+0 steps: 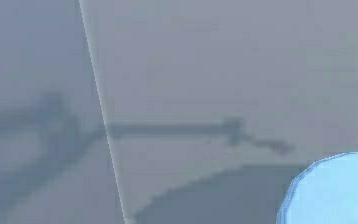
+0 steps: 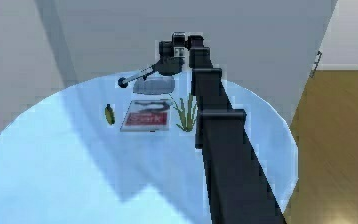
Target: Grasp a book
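The gripper point(image 2: 135, 78) sits at the far end of the dark arm point(image 2: 227, 150), out over the far side of a round, pale-blue table point(image 2: 67, 170). A flat grey book point(image 2: 155, 88) lies on the table right at or behind the fingers. Because of that, I cannot tell whether the gripper touches it, what state its grip is in, or whether it holds anything.

Just nearer lies a red book point(image 2: 147, 119) with white on its cover, also flat on the table. A small yellowish thing point(image 2: 109, 113) stands at the arm side view's left of the red book. A small green plant point(image 2: 185, 112) stands on the other side, close beside the arm. Behind the table is a grey wall point(image 1: 237, 60), and wooden floor point(image 2: 332, 120) shows at the right.

Risks, as I judge them: both books lie flat, so the fingers may slide over a cover or push a book across the smooth top instead of lifting it. A sideways swing of the arm could knock the plant over. A shoved red book could tip the yellowish thing.

Count: one gripper, one arm, one table, two books, one yellowish thing, one plant.
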You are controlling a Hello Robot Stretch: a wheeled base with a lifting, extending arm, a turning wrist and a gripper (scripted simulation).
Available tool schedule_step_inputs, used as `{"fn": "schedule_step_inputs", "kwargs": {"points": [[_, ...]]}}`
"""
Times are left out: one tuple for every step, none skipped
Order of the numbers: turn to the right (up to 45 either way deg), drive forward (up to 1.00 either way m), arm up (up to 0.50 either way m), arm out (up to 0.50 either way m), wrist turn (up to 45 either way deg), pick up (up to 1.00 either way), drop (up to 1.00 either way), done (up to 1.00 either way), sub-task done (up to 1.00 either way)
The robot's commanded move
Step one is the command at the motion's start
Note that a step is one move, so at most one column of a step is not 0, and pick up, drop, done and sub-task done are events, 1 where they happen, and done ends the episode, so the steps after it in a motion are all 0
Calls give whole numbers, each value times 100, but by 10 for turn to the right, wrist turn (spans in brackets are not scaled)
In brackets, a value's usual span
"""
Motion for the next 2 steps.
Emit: {"fn": "schedule_step_inputs", "kwargs": {"points": [[0,0,0,0,360,0,0,0,0],[0,0,-26,0,0,0,0,0,0]]}}
